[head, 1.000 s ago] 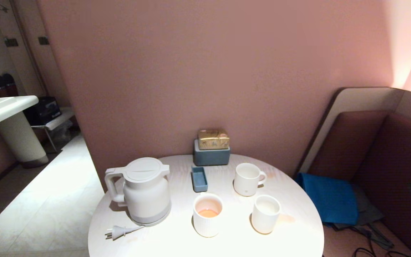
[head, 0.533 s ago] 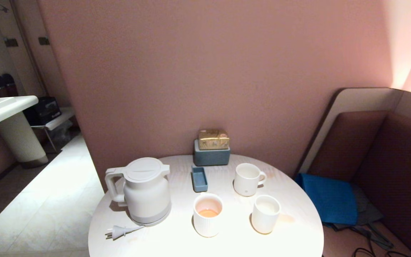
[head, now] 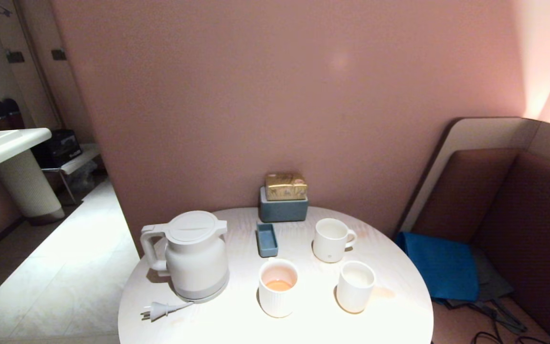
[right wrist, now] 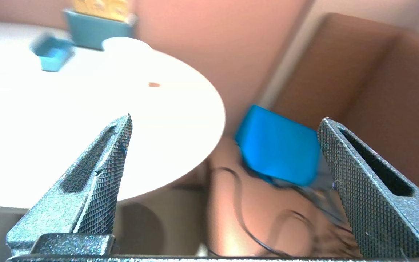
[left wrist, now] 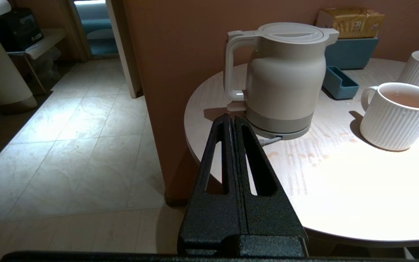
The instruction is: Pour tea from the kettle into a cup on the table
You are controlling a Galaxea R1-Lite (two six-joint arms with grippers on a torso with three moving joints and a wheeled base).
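The white kettle [head: 194, 255] stands on its base at the left of the round pale table [head: 237, 325], handle to the left. The small plain handleless cup [head: 355, 285] stands front right. Tea [head: 278, 285] lies shallow in the wider ribbed cup [head: 278, 289] at front centre. A handled mug [head: 332, 239] stands behind them. Neither gripper shows in the head view. My left gripper [left wrist: 232, 117] is shut and empty, off the table's left front edge, pointing at the kettle [left wrist: 286, 76]. My right gripper [right wrist: 227, 117] is open and empty beside the table's right edge [right wrist: 209, 138].
A blue-grey box [head: 283, 211] with a gold packet [head: 285, 186] stands at the back by the wall, a small blue tray [head: 267, 240] before it. The kettle's plug [head: 160, 310] lies front left. A blue bag [head: 439, 265] lies by the bench on the right.
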